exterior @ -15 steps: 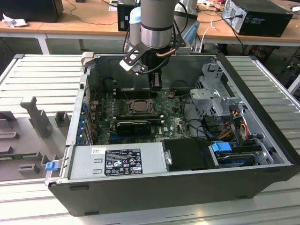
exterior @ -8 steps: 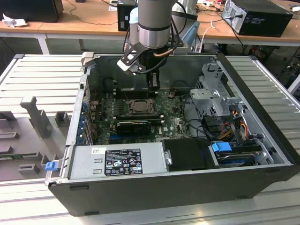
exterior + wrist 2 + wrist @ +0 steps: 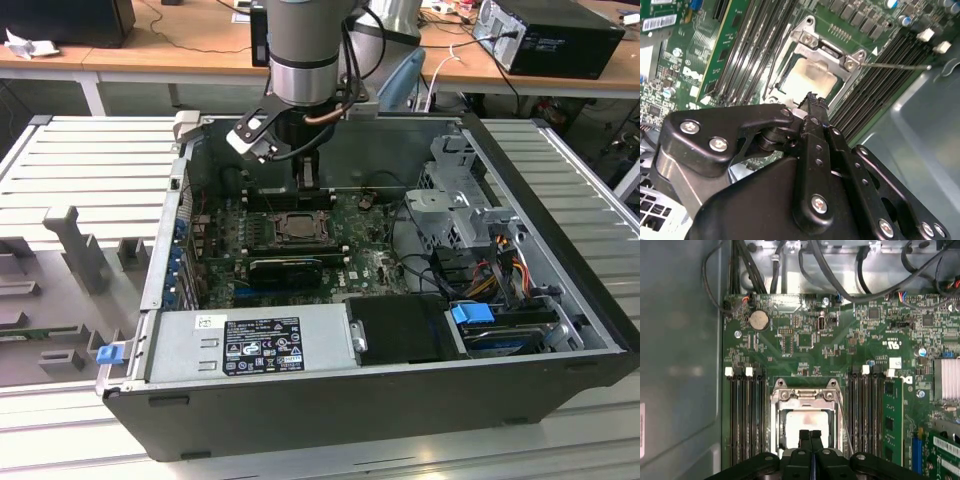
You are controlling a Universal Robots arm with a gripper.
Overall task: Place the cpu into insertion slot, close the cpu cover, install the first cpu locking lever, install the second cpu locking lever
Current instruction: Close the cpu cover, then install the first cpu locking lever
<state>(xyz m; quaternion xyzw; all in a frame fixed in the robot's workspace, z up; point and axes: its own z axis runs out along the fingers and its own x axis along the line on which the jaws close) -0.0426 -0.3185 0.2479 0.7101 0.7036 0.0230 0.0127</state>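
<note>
Tool [image 3: 810,435] clenched, fingertips together, holding nothing, just above cpu [image 3: 800,422]. Cpu sits in insertion slot [image 3: 781,432] mid motherboard [image 3: 805,340], cpu cover [image 3: 802,395] lying flat over it, memory slots [image 3: 747,415] either side.

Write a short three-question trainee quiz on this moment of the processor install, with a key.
1. True or false: the chip lies under the closed metal frame.
2. The gripper above the chip is: A wide open; B shut with nothing between its fingers; C clamped on a cable.
3. Fill in: the board around the metal frame is ____ in colour.
Key: 1 true; 2 B; 3 green.
</note>
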